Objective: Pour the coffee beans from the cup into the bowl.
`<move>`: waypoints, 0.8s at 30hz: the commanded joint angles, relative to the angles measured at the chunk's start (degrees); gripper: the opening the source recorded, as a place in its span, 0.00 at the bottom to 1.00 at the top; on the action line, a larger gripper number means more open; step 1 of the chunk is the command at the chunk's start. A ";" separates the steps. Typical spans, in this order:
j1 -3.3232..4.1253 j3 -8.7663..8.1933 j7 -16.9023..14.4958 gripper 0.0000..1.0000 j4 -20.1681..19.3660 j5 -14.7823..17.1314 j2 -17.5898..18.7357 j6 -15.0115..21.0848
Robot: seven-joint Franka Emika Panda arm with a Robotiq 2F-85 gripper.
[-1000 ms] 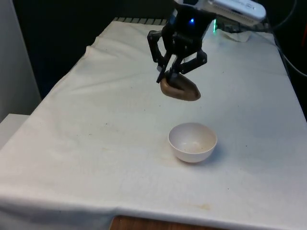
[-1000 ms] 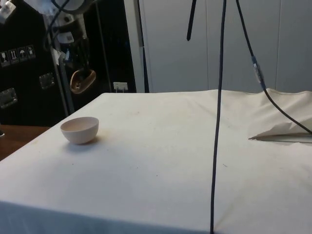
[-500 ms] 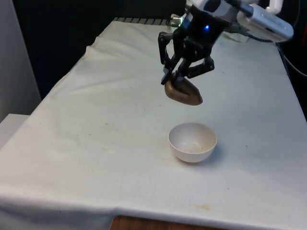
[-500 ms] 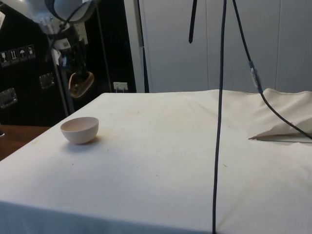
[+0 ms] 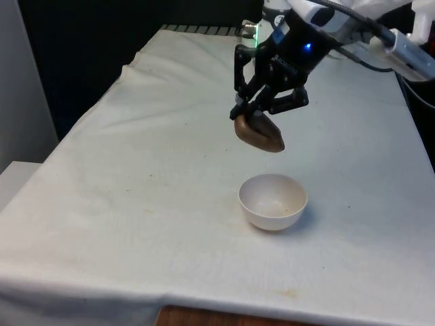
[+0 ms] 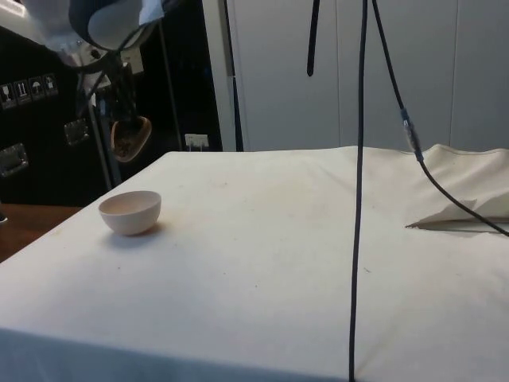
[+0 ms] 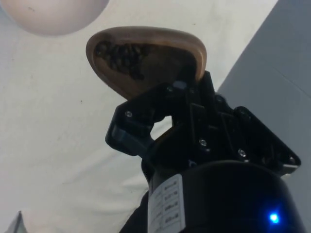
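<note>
Gripper (image 5: 250, 111) holds tilted cup (image 5: 259, 132) (mouth sideways) above bowl (image 5: 273, 201).

**Arm hardware, visual check**

Arm (image 5: 353, 20): white glossy shell, rounded joint housings, dark cable running along it. Gripper (image 5: 262, 112): black, two-finger, open linkage frame with angular bars. Fingers (image 7: 133, 128): black plastic, small round screw heads at the pivots. White printed label on the black cylindrical gripper body. Blue indicator light near the wrist.
</note>
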 commanded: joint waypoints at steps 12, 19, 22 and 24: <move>0.40 1.03 0.86 0.00 2.58 -6.42 2.69 -2.35; 0.63 1.43 1.03 0.00 3.90 -9.57 4.13 -3.15; 0.34 1.83 1.20 0.00 3.67 -10.31 4.07 -2.58; 0.74 1.78 1.15 0.00 4.35 -11.34 4.76 -3.90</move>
